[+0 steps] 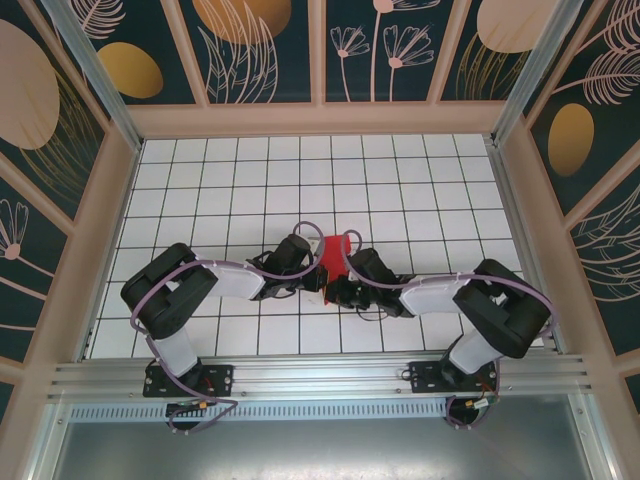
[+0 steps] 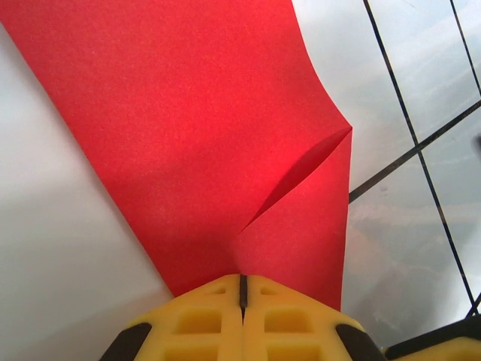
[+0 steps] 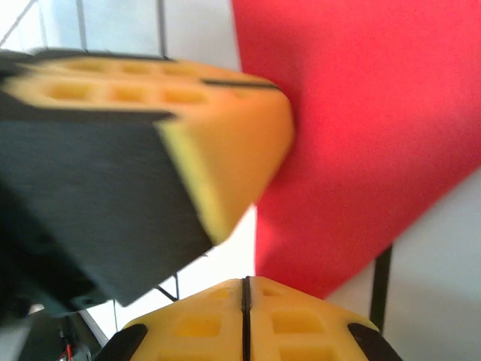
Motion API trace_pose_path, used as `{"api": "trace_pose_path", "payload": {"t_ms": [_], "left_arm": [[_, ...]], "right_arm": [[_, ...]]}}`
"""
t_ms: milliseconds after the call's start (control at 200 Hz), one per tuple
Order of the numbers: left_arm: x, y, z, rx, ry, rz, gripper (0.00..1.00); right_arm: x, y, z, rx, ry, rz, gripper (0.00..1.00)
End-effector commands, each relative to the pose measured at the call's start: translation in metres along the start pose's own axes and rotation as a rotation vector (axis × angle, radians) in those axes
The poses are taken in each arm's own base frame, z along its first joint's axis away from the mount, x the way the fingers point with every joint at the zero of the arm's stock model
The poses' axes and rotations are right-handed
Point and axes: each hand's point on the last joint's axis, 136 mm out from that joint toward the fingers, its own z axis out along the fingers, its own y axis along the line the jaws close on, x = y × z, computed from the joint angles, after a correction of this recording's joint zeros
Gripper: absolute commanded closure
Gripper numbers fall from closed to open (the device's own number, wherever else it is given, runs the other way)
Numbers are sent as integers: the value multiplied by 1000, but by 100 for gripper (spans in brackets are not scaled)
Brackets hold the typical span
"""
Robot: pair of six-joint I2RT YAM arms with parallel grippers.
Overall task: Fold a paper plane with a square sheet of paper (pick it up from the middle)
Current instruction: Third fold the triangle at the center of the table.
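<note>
The red square sheet of paper is held up off the white grid table between the two wrists. My left gripper is shut on it. In the left wrist view the sheet fans out from the closed yellow fingertips and carries a diagonal crease on its right side. My right gripper is right beside the sheet. In the right wrist view its yellow jaws are slightly open. The paper rises behind the right finger, with none of it seen in the gap. The left gripper's yellow finger is blurred at the upper left.
The white grid table stretches far and to both sides of the arms. Wooden-framed patterned walls close it in on three sides. An aluminium rail runs along the near edge by both arm bases.
</note>
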Motion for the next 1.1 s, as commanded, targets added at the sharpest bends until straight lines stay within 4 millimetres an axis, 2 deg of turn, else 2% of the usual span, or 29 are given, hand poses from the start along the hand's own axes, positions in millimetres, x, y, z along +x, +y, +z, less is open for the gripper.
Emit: {"api": "trace_pose_path", "payload": {"t_ms": [0, 105, 190, 300, 430, 610, 746, 936, 1006, 1096], "left_arm": [[24, 29, 3, -98, 71, -33, 100], [25, 30, 3, -102, 74, -31, 100], [24, 29, 3, -103, 73, -29, 100], [24, 30, 2, -104, 73, -27, 100], [25, 30, 3, -107, 77, -23, 100], [25, 29, 3, -98, 82, -20, 100], [23, 27, 3, -93, 80, -14, 100], [24, 25, 3, -82, 86, -1, 100], [25, 24, 2, -78, 92, 10, 100], [27, 25, 2, -80, 101, 20, 100]], "right_arm": [[8, -12, 9, 15, 16, 35, 90], [12, -11, 10, 10, 32, 32, 90], [5, -6, 3, 25, 4, 13, 90], [-21, -2, -16, 57, -83, -15, 90], [-59, -14, -37, 57, -175, 17, 90], [-86, -16, -42, 39, -191, 9, 90], [-91, -27, -33, 48, -178, 24, 90], [-91, -53, -21, 108, -159, 59, 90], [-90, -53, -22, 115, -149, 59, 90], [-95, -39, -31, 85, -169, 34, 89]]}}
